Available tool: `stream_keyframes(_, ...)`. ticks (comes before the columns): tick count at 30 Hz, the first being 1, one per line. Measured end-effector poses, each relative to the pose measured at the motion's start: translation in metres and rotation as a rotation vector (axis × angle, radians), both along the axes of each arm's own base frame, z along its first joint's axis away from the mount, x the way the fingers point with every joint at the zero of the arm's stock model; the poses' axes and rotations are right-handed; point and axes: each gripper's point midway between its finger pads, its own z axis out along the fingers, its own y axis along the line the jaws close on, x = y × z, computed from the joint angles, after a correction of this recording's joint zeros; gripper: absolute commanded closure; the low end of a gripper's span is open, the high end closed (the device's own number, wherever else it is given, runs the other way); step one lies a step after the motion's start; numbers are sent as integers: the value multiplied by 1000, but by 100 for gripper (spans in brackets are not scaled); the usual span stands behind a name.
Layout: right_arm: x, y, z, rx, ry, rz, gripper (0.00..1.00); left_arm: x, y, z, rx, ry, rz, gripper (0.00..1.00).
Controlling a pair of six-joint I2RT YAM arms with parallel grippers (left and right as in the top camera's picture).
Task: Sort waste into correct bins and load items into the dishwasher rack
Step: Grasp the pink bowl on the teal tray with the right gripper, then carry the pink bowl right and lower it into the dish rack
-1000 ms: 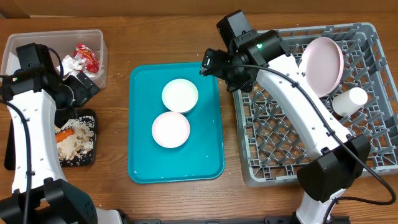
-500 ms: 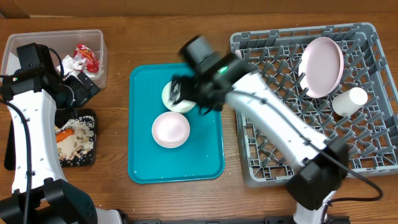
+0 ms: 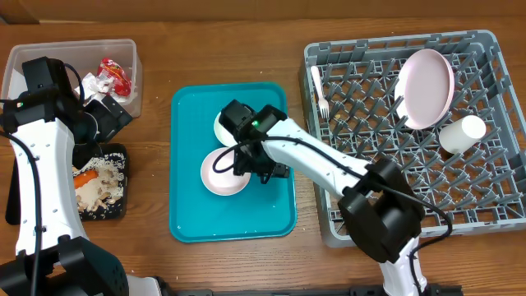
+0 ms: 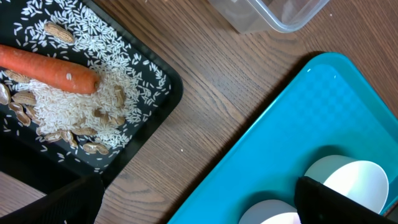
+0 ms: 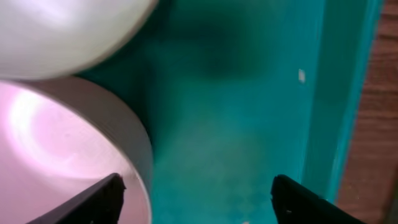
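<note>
The right jaws were seen partly open and not shut on anything. One finger (image 5: 102,196) was placed over the near bowl (image 5: 62,143). The other was out over the teal tray (image 5: 249,124), so the bowl's wall stood between them. They were most likely set like that so the rim could be pinched and the bowl lifted. No grip had been made yet. A second bowl (image 5: 62,31) was just beside the first one, and it could not be told if the two were touching.

The left jaws were opened wide and nothing was held in them. They were kept over the counter (image 4: 236,87), between the black tray (image 4: 163,102) and the teal tray, probably to be out of the way.

The carrot (image 4: 50,68), the rice (image 4: 62,106) and the nuts (image 4: 87,148) had been put in the black tray. The red wrapper (image 3: 115,74) and the tissue (image 3: 94,86) had been put in the clear tub (image 3: 16,66).

In the dishwasher rack (image 3: 493,49), the plate (image 3: 427,86) was propped up among the pegs. The cup (image 3: 462,131) was laid on its side and the fork (image 3: 319,90) was laid flat. Only the two bowls seemed left to be loaded.
</note>
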Motion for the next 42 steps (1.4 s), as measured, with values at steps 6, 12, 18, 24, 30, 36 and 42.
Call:
stream_keyframes(6, 0, 10, -13, 60, -4, -1, 51, 0, 0, 0, 0, 0, 0, 0)
stream_keyframes(12, -11, 2, -20, 32, 41, -3, 96, 0, 0, 0, -3, -1, 10, 0)
stream_keyframes(18, -18, -28, 7, -124, 67, -6, 96, 0, 0, 0, -3, -1, 11, 0)
stream_keyframes(24, -15, -110, 100, -465, -119, -127, 96, 0, 0, 0, -4, 0, 10, 0)
stream_keyframes(30, 0, -148, 167, -444, -334, -222, 96, 0, 0, 0, -3, -1, 11, 0)
stream_keyframes(36, -1, -205, 180, -481, -335, -314, 96, 0, 0, 0, -3, 0, 11, 0)
stream_keyframes(42, -37, -344, 203, -593, -348, -742, 96, 0, 0, 0, -3, 0, 11, 0)
